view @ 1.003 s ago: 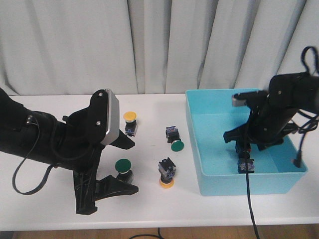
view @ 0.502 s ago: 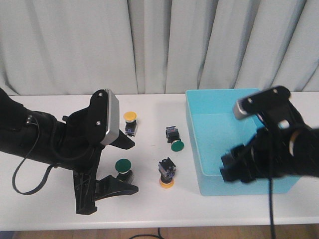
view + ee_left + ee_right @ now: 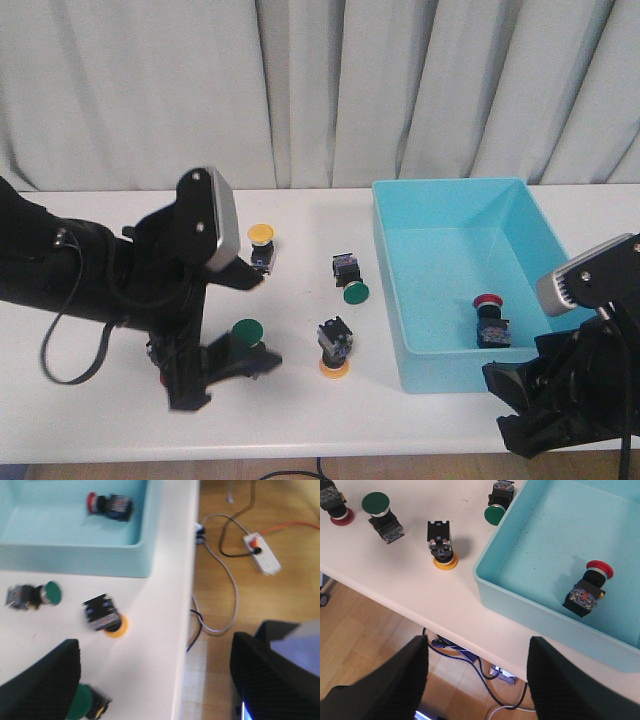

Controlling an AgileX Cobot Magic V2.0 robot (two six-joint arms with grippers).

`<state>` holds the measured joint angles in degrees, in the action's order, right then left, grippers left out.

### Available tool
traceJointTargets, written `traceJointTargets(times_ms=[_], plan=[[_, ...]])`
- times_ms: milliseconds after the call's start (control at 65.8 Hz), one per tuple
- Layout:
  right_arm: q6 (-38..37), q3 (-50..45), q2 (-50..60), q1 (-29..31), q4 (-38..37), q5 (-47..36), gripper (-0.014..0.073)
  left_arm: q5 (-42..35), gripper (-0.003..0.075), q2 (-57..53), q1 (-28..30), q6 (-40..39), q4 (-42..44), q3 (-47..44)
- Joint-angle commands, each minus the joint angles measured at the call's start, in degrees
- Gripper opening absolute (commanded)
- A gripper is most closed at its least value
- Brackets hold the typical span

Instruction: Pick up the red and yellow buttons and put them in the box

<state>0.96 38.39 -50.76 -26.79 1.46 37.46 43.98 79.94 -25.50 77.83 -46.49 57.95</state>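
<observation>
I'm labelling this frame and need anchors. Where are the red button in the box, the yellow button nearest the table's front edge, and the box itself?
red button [image 3: 487, 300], front view, on its red cap.
yellow button [image 3: 335, 368], front view, on its yellow cap.
box [image 3: 392, 290], front view, on its left wall.

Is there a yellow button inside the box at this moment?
No, the box holds only one red button, while both yellow buttons sit on the table.

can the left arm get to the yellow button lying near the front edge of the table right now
Probably yes. The left gripper is open beside the green button, and the yellow button lies just beyond it on bare table, with nothing between except that green one.
</observation>
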Motion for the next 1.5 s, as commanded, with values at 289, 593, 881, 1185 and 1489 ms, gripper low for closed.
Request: traceJointTargets(times_ms=[289, 593, 881, 1185, 1489], plan=[[0.08, 1.55, 0.55, -0.15, -0.33, -3.05, 0.0435, -13.52, 0.0586, 8.87, 0.37, -64.11, 35.98, 11.85], [0.08, 1.55, 0.55, -0.15, -0.33, -3.05, 0.0435, -7.98, 0.0586, 28.51, 0.37, -77.53, 49.62, 30.72], [0.07, 1.55, 0.55, -0.15, -0.33, -2.98, 0.0435, 1.58, 0.0586, 46.46, 2.25, -77.46, 48.74, 52.87], [0.07, 1.55, 0.55, -0.15, -0.33, -2.97, 0.0435, 4.96, 0.0584, 57.08, 3.09, -77.33, 48.30, 66.94], [0.07, 1.55, 0.55, -0.15, -0.33, -2.97, 0.0435, 3.11, 0.0429, 59.70, 3.22, -75.95, 44.42, 68.83]])
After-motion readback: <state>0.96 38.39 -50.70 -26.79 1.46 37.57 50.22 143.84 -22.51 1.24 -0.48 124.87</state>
